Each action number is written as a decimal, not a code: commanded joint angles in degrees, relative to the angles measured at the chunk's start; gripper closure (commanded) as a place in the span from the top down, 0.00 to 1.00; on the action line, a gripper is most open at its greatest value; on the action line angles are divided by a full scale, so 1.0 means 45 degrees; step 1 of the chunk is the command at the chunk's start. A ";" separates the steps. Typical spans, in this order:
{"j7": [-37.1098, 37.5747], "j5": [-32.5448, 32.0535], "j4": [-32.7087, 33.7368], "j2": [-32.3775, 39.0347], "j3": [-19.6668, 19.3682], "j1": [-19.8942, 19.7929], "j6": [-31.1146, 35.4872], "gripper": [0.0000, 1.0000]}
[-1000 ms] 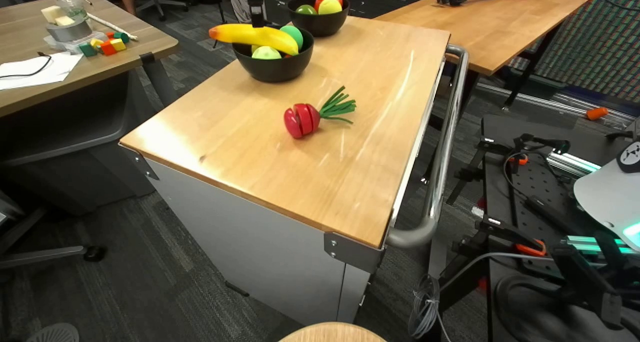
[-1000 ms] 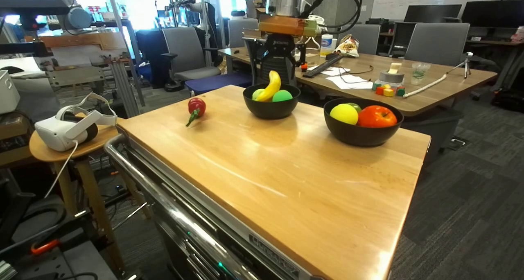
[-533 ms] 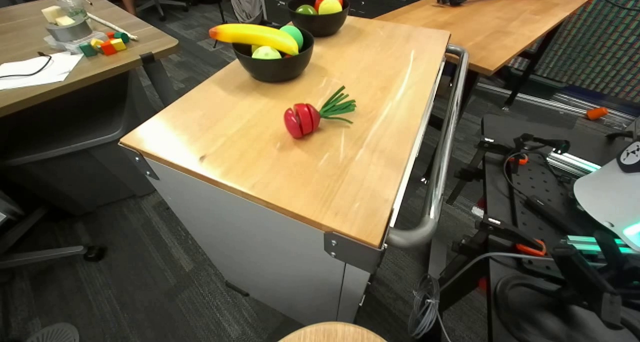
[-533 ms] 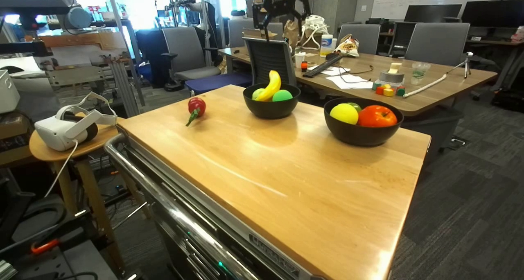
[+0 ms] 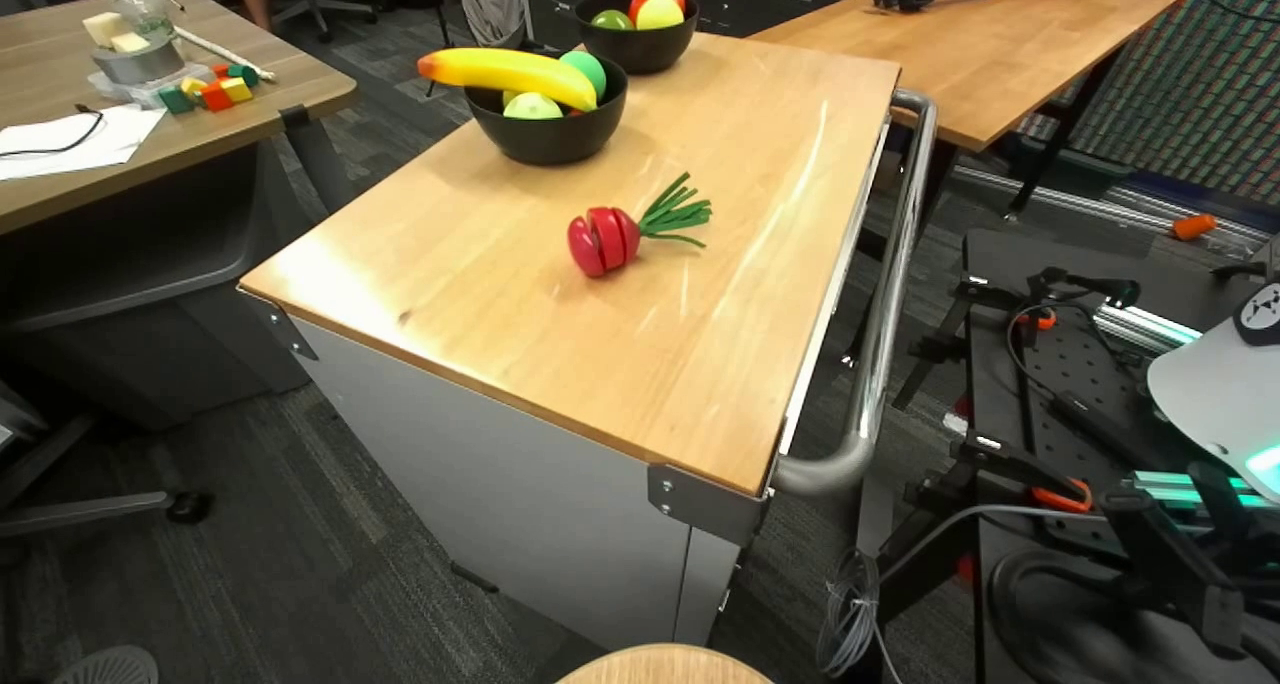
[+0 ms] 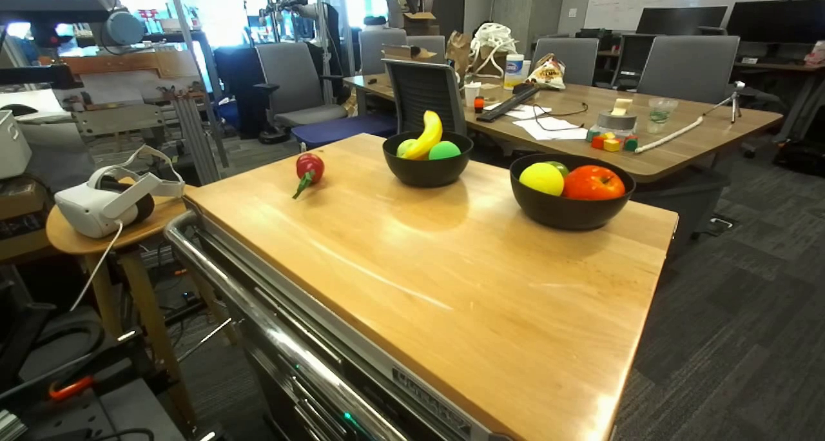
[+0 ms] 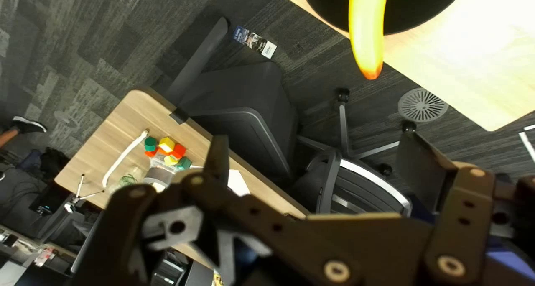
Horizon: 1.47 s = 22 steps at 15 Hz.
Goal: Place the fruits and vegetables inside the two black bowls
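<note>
One red vegetable [image 6: 310,167] lies on the cart top [image 6: 503,338], outside both black bowls [image 6: 428,175] [image 6: 571,215], as my gripper [image 7: 314,152] hangs empty, jaws spread, and I should center them squarely over the red slices [image 5: 612,236], clear of the green leaves [image 5: 668,218].

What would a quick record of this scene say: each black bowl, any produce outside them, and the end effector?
Black bowl one: banana overhanging the rim, green ball, pale green piece, others partly hidden
Black bowl two: yellow round fruit, red-orange piece, dark green piece
Produce outside: leafy sliced red vegetable, on the wooden top
End effector: open in the wrist view, holding nothing
</note>
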 commanded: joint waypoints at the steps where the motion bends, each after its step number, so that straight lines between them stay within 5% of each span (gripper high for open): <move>1: 0.0008 0.0015 -0.0105 -0.0091 -0.0121 0.0103 0.0012 1.00; 5: -0.0594 0.0649 -0.0830 0.0117 0.0342 0.0346 -0.0172 1.00; 7: -0.0999 0.0384 -0.2699 -0.0800 0.0719 0.0707 -0.0290 1.00; 12: -0.2296 0.2644 -0.6546 -0.2707 0.1615 0.1457 0.0483 1.00; 16: -0.2701 0.2566 -0.9479 -0.3541 0.1640 0.2349 0.2817 1.00; 17: -0.1914 0.2068 -0.7906 -0.2677 0.1475 0.2275 0.1618 1.00; 22: -0.1727 0.1467 -0.8843 -0.2438 0.1497 0.2477 0.2777 1.00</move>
